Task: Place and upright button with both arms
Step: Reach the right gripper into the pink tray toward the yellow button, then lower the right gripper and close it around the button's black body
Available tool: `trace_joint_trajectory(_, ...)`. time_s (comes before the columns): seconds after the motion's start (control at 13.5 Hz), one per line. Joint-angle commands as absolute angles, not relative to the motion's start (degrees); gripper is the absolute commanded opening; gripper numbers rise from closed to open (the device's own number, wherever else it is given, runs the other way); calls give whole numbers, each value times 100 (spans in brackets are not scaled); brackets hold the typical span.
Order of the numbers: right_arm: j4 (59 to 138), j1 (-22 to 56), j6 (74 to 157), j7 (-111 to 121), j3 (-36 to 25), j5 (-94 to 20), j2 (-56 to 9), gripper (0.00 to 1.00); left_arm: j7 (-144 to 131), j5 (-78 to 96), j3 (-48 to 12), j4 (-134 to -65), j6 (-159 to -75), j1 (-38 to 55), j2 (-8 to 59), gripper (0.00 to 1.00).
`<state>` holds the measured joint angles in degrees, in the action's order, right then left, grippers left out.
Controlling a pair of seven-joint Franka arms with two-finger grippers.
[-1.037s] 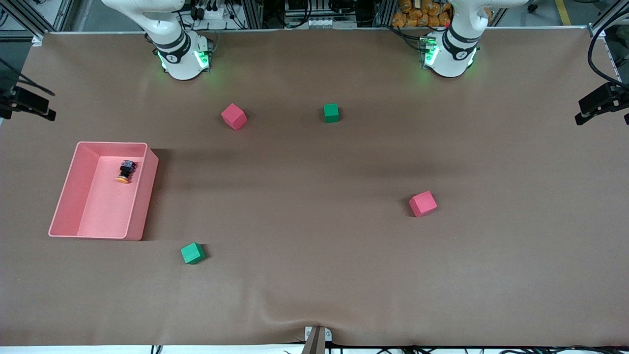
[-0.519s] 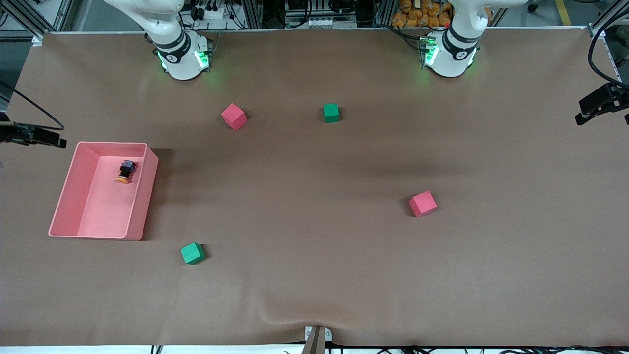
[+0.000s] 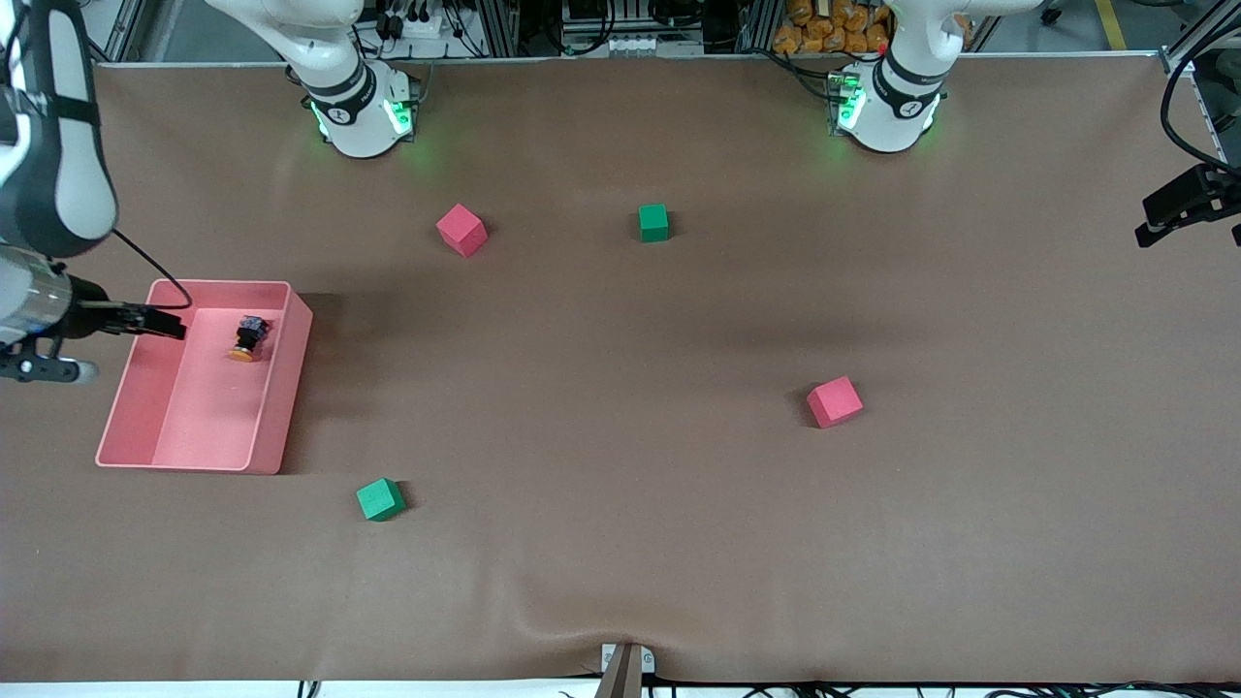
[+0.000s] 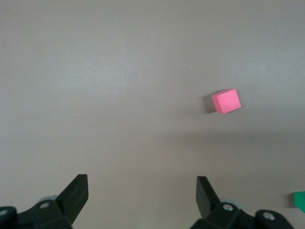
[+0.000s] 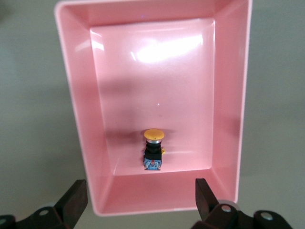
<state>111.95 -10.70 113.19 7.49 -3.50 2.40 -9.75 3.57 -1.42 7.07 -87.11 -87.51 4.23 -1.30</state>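
Note:
The button [image 3: 247, 338] lies on its side in a pink bin [image 3: 281, 388] at the right arm's end of the table, its orange cap toward the front camera. In the right wrist view the button [image 5: 153, 148] lies near one end wall of the bin [image 5: 228, 95]. My right gripper [image 3: 155, 322] hangs over the bin's rim, open and empty [image 5: 140, 191]. My left gripper [image 3: 1159, 218] waits in the air over the left arm's end of the table, open and empty [image 4: 142, 188] above bare mat.
Two red cubes [image 3: 461, 230] [image 3: 835, 401] and two green cubes [image 3: 653, 222] [image 3: 380, 499] lie scattered on the brown mat. The left wrist view shows a red cube [image 4: 226, 101] and the edge of a green one [image 4: 300, 199].
My right arm has swung in from the table's edge, bringing its gripper over the pink bin. The left arm, the button and the cubes have not moved.

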Motion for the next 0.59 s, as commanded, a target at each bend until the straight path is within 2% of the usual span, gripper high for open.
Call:
trace_joint_trajectory(0.0, 11828, -1222, 11933, 888, -272, 316, -888, 100, 510, -114, 721, -8640, -8675, 387, -114, 100)
trace_joint_trajectory(0.3, 12531, -1213, 12742, 949, -272, 316, -967, 100, 510, -114, 721, -8640, -8675, 395, -114, 100)
trace_joint_trajectory(0.52, 12840, -1318, 12990, 1265, -272, 316, -1019, 100, 510, -114, 721, -8648, -8675, 387, -114, 100)
